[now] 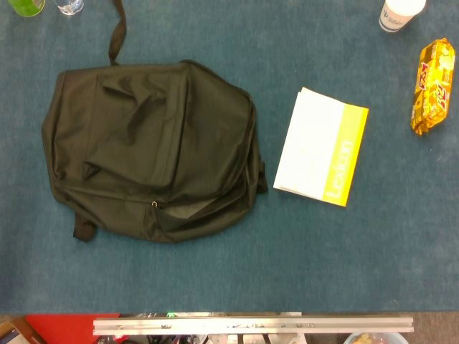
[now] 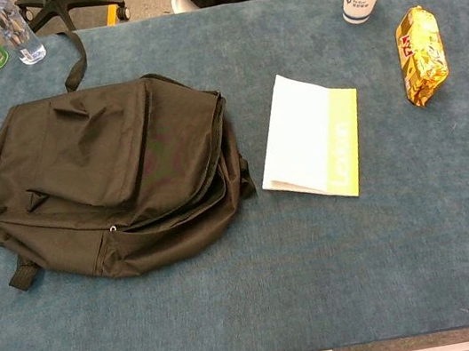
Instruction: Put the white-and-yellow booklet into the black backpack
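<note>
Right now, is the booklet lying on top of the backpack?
No, the booklet lies flat on the table to the right of the backpack, not on it.

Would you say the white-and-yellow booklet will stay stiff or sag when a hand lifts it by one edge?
The booklet looks thin and lies flat on the carpeted table, so it will probably sag if lifted by one edge. Flush with the surface, it may be hard to get fingers under. Its pages could fan open, since the near corner shows layered sheets.

silver metal rail (image 1: 252,325), red base panel (image 1: 61,327)
</note>
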You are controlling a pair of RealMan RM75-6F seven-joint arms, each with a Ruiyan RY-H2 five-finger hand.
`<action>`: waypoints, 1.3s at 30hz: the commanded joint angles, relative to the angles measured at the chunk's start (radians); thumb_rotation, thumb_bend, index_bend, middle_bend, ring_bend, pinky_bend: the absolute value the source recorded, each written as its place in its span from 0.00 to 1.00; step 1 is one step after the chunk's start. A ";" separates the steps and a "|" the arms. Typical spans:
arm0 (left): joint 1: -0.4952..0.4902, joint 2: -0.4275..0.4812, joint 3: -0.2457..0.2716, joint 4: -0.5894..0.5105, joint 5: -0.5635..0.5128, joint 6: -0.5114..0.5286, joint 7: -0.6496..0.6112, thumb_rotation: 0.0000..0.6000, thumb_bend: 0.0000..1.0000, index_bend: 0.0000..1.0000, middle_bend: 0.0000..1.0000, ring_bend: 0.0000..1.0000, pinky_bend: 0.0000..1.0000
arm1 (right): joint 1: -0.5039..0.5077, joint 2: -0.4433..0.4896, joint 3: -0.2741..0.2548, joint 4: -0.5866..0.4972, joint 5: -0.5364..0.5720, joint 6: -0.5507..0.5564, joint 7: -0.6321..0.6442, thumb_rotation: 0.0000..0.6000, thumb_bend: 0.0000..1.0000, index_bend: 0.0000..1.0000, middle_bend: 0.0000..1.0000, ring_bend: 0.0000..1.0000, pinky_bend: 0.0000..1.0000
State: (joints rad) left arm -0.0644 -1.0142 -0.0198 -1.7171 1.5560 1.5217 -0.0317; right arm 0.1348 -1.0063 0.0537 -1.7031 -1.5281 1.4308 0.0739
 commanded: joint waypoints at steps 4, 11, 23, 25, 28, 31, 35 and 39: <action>-0.003 -0.003 0.001 0.000 0.000 -0.006 0.004 1.00 0.26 0.16 0.21 0.13 0.24 | 0.003 0.006 0.002 -0.006 -0.003 -0.002 -0.003 1.00 0.25 0.45 0.44 0.33 0.46; 0.002 0.000 0.004 -0.001 0.002 0.001 -0.009 1.00 0.26 0.16 0.21 0.13 0.24 | 0.006 0.006 0.006 -0.003 -0.009 0.000 0.004 1.00 0.25 0.45 0.44 0.33 0.46; 0.003 0.002 0.006 0.004 0.008 0.002 -0.017 1.00 0.26 0.17 0.21 0.13 0.24 | 0.026 0.016 0.002 0.004 -0.046 -0.015 0.013 1.00 0.25 0.45 0.44 0.33 0.46; 0.003 0.002 0.007 0.004 0.008 0.001 -0.014 1.00 0.26 0.17 0.21 0.13 0.24 | 0.035 0.021 0.001 0.003 -0.056 -0.025 0.004 1.00 0.25 0.45 0.44 0.33 0.46; 0.002 0.002 0.007 0.001 0.008 -0.001 -0.009 1.00 0.26 0.17 0.21 0.13 0.24 | 0.049 0.024 0.001 -0.001 -0.063 -0.042 -0.005 1.00 0.25 0.45 0.44 0.33 0.46; 0.004 0.001 0.008 0.000 0.007 0.002 -0.008 1.00 0.25 0.17 0.21 0.13 0.24 | 0.066 0.023 0.000 -0.001 -0.070 -0.066 -0.018 1.00 0.25 0.45 0.44 0.33 0.46; 0.007 0.002 0.008 -0.002 0.007 0.006 -0.010 1.00 0.25 0.17 0.21 0.13 0.24 | 0.087 0.016 0.001 0.001 -0.079 -0.090 -0.032 1.00 0.25 0.45 0.44 0.33 0.46; 0.008 0.003 0.009 -0.003 0.009 0.007 -0.011 1.00 0.25 0.17 0.21 0.13 0.24 | 0.114 -0.007 0.002 0.018 -0.102 -0.111 -0.071 1.00 0.24 0.45 0.44 0.33 0.46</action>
State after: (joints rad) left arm -0.0568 -1.0115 -0.0110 -1.7198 1.5650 1.5285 -0.0424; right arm 0.2392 -1.0031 0.0553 -1.6938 -1.6186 1.3275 0.0186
